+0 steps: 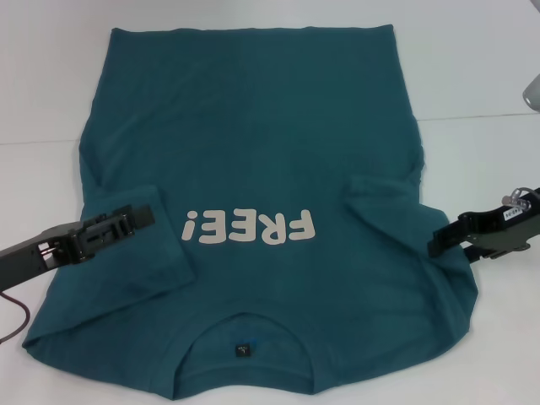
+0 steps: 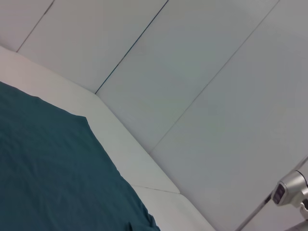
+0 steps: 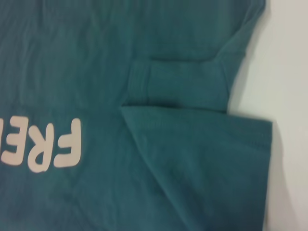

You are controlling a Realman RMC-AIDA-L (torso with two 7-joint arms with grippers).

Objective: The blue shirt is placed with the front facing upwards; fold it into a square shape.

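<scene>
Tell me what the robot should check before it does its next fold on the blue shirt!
1. Front faces up: ok. The FREE! lettering shows on the blue shirt.
2. Left sleeve folded in: ok, it lies over the body.
3. Right sleeve folded in: ok, it lies over the body beside the lettering.
4. Left gripper in place: ok, over the left sleeve. Open or shut: part open.
5. Right gripper in place: ok, at the shirt's right edge. Open or shut: part open.
6. Shirt already square: ok, it is about as long as wide on the white table.
</scene>
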